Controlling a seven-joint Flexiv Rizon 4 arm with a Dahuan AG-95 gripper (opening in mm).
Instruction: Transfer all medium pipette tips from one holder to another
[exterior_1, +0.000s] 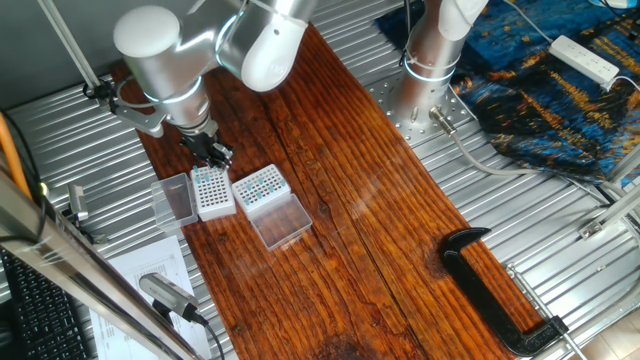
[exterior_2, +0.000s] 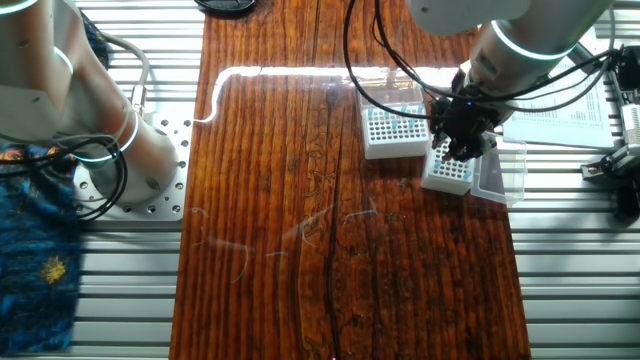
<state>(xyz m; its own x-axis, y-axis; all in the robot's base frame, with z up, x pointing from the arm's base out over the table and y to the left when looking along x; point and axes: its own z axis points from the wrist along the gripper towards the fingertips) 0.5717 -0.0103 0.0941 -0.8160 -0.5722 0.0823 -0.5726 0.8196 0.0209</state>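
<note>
Wooden surface (exterior_1: 330, 230) shows your claw (exterior_1: 213, 152) above the white-sided rack (exterior_1: 212, 191), spread unreadable, while the clear-sided rack (exterior_1: 261, 187) already holds some teal tips (exterior_1: 258, 184); more likely remain.

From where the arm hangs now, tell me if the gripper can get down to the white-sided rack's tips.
Probably yes: the gripper hangs right above the white-sided rack, whose lid lies open to one side, with nothing in between.
</note>
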